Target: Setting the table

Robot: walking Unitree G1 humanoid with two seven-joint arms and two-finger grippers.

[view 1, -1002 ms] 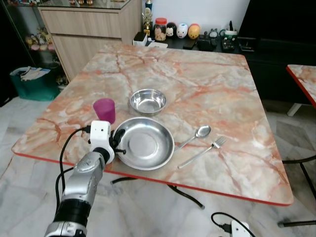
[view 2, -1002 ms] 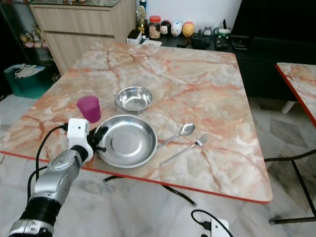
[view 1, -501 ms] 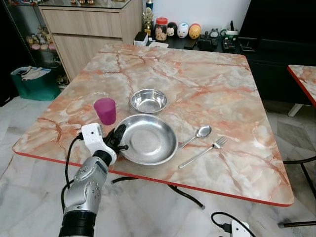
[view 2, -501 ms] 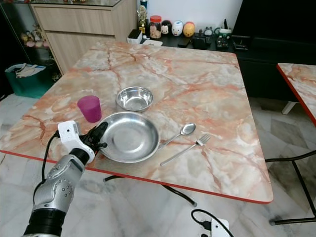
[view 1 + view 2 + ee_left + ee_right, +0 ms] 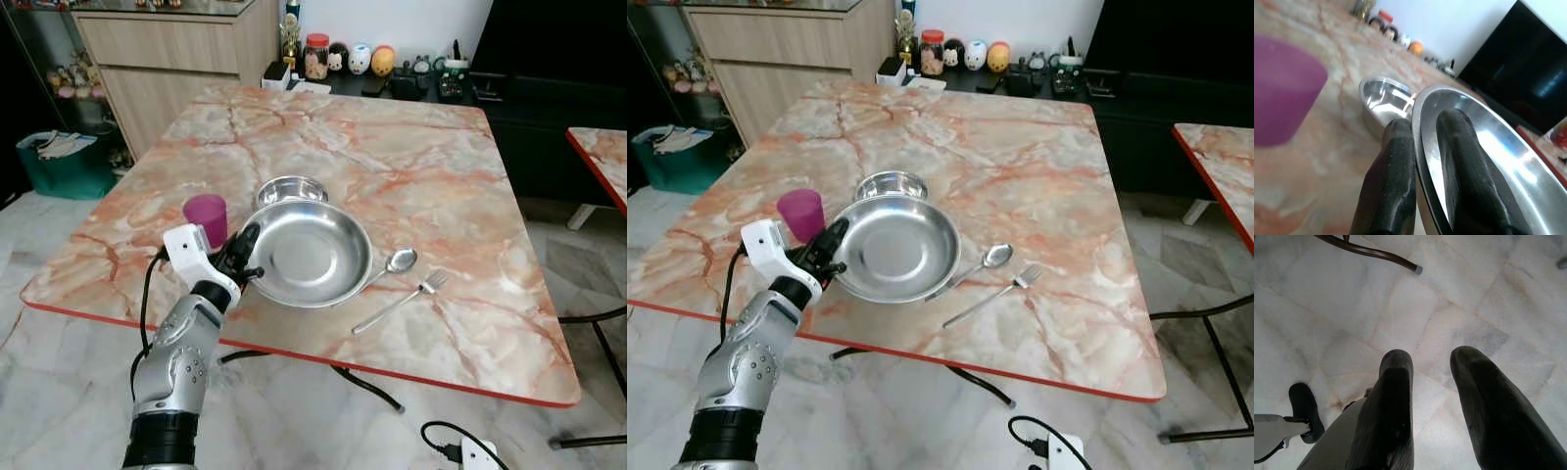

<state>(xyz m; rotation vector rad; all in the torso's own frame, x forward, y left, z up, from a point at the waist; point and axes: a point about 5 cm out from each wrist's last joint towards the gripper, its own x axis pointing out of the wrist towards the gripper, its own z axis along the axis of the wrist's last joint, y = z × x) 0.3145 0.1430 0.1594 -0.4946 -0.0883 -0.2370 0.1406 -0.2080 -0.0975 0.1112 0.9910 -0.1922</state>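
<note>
Steel plate (image 5: 312,253) in left hand (image 5: 245,259) half-hides bowl (image 5: 291,184).

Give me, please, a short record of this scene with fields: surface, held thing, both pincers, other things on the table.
surface: pink marble table with red edge
held thing: large round steel plate, tilted, lifted above the table
left pincer: shut on the plate's rim
right pincer: open, hanging idle over the floor
behind the plate: small steel bowl
beside the left pincer: purple plastic cup
right of the plate: steel spoon, steel fork
</note>
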